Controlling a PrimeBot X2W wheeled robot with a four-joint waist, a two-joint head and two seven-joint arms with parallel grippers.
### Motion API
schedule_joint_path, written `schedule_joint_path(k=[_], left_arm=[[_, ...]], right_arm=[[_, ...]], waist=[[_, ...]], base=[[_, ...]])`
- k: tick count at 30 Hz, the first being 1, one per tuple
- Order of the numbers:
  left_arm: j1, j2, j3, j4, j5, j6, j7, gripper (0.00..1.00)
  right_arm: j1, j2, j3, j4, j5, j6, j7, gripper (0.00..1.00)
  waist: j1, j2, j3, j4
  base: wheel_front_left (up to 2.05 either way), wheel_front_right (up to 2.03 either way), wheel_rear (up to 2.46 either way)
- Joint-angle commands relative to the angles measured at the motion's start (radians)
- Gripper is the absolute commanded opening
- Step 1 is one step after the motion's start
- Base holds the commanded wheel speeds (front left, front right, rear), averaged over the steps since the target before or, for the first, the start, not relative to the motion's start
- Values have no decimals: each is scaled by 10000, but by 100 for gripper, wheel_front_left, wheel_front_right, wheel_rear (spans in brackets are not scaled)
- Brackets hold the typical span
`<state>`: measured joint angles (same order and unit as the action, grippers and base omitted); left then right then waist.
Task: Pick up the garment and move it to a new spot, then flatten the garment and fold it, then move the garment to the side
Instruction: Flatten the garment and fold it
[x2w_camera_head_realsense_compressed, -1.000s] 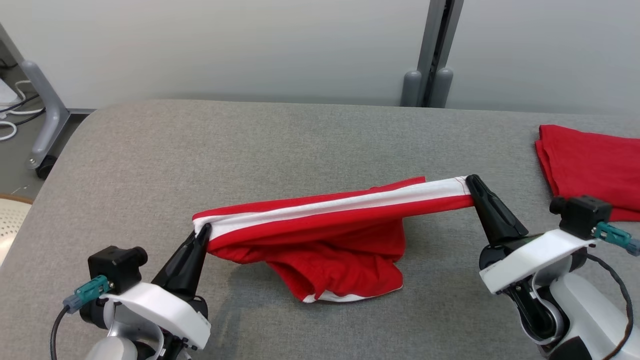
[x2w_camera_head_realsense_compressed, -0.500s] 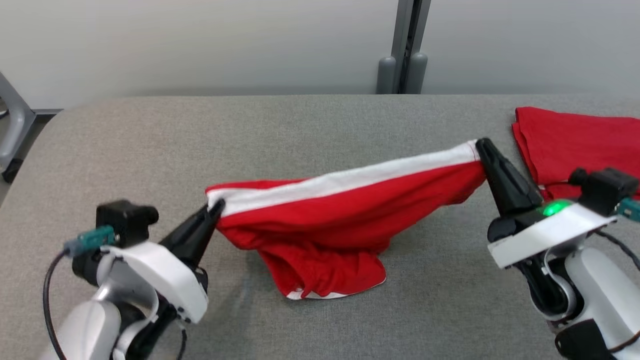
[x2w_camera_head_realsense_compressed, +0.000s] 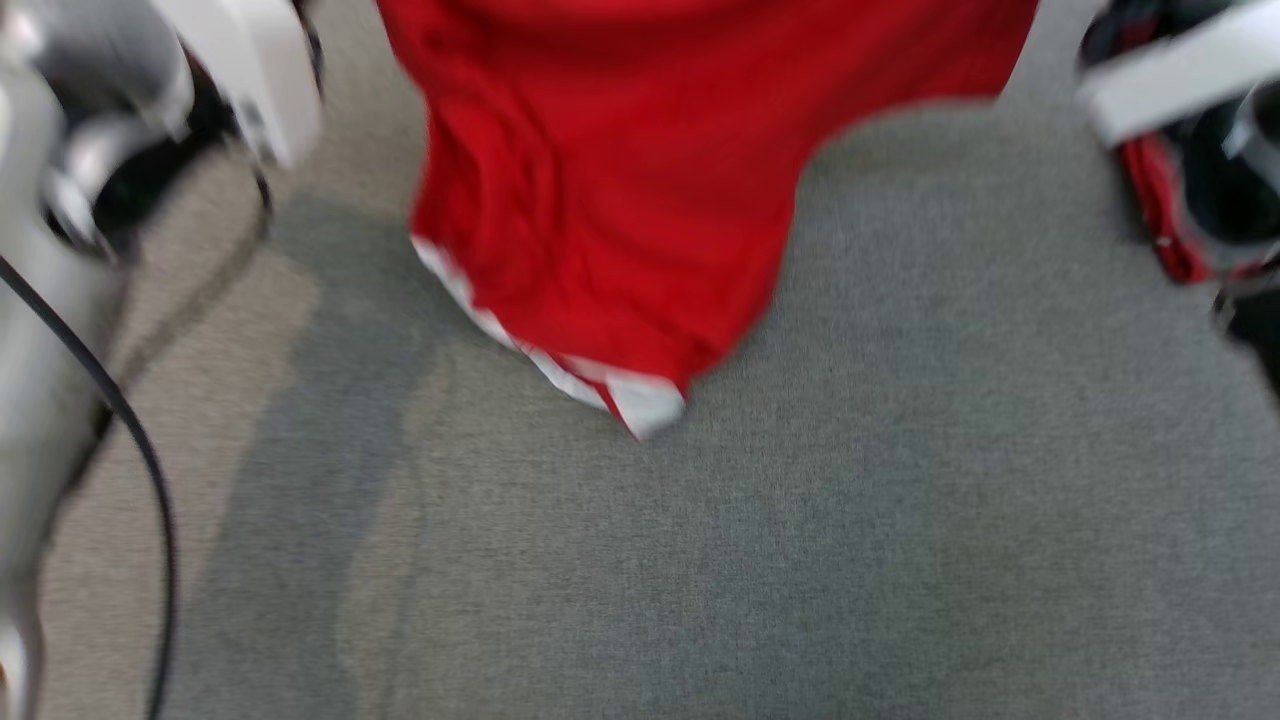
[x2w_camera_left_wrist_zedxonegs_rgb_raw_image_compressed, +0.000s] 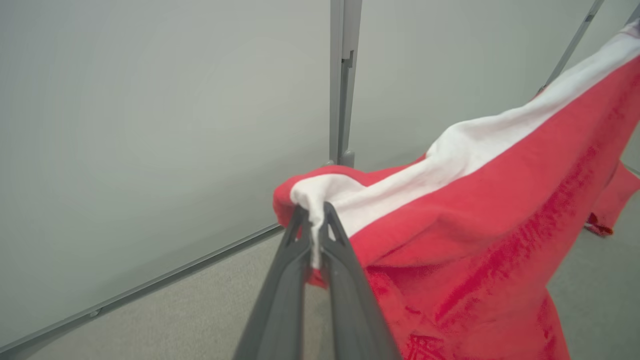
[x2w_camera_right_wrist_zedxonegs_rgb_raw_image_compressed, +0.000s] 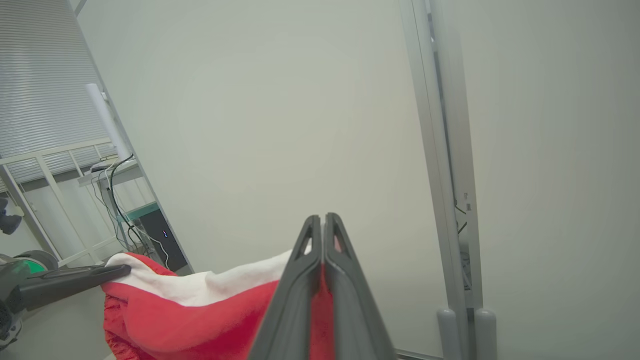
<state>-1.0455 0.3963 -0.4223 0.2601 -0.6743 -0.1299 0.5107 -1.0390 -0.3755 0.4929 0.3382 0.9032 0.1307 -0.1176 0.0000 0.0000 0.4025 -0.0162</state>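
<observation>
The garment (x2w_camera_head_realsense_compressed: 620, 200) is red with a white band and a white-edged hem. It hangs stretched between my two grippers, its lowest corner (x2w_camera_head_realsense_compressed: 645, 405) dangling over the grey table (x2w_camera_head_realsense_compressed: 850, 560). The head view is blurred. In the left wrist view, my left gripper (x2w_camera_left_wrist_zedxonegs_rgb_raw_image_compressed: 312, 212) is shut on the white band at one end of the garment (x2w_camera_left_wrist_zedxonegs_rgb_raw_image_compressed: 475, 225). In the right wrist view, my right gripper (x2w_camera_right_wrist_zedxonegs_rgb_raw_image_compressed: 322, 220) is shut on the other end of the garment (x2w_camera_right_wrist_zedxonegs_rgb_raw_image_compressed: 200, 310), and the left gripper's dark fingers (x2w_camera_right_wrist_zedxonegs_rgb_raw_image_compressed: 75, 280) pinch the far end.
A second red cloth (x2w_camera_head_realsense_compressed: 1160, 210) lies at the table's right, partly behind my right arm (x2w_camera_head_realsense_compressed: 1180, 70). My left arm (x2w_camera_head_realsense_compressed: 240, 70) and its cable (x2w_camera_head_realsense_compressed: 150, 480) fill the left side. A pale wall with a grey post (x2w_camera_left_wrist_zedxonegs_rgb_raw_image_compressed: 342, 75) stands behind the table.
Both grippers have lifted the garment, so it now hangs between them instead of resting bunched on the table. The head camera has tilted down sharply and the picture is blurred.
</observation>
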Motion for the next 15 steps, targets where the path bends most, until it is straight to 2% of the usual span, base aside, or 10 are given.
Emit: schedule_joint_path(k=[1,7,8,15], left_arm=[[-855,43,-25,292,-177,-1,8,0],[-4089,188,-920,1884,-303,-6,-487,0],[-4089,188,-920,1884,-303,-6,-487,0],[-6796,124,-2008,3318,-397,-1,-2423,0]], right_arm=[[-678,-54,27,141,148,6,-100,0],[-3667,-148,236,1180,222,5,-763,0],[-3667,-148,236,1180,222,5,-763,0],[-6235,-246,-102,2252,-272,5,-1457,0]], waist=[[0,0,1529,-408],[0,0,2734,-742],[0,0,2734,-742],[0,0,3163,-880]], base=[[0,0,0],[0,0,0],[0,0,0],[0,0,0]])
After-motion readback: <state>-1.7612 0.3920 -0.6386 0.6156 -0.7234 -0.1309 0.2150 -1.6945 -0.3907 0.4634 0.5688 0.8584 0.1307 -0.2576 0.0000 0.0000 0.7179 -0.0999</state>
